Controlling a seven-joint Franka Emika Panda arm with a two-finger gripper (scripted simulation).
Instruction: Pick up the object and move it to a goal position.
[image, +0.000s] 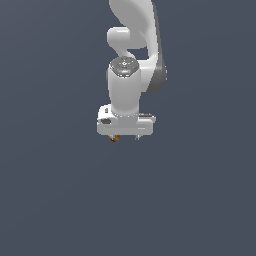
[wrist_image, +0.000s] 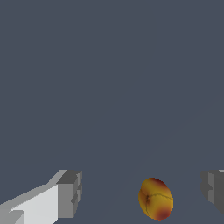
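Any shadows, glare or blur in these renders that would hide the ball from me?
Exterior view: flat even light, no shadow or glare; the gripper body covers most of the ball, leaving a small blocky speck. Wrist view: sharp enough, the ball shaded red-orange between the open fingers, no cast shadow visible.

You are looking at a simulator's render, not a real room: a flat, even slate-grey ground (image: 55, 200) fills both views with no texture, walls or furniture. The white Panda arm (image: 131, 65) has smooth, evenly shaded surfaces. In the wrist view the fingers (wrist_image: 70, 192) are blocky and faceted, and the small orange-yellow ball (wrist_image: 155, 199) with red patches looks smoothly rounded.
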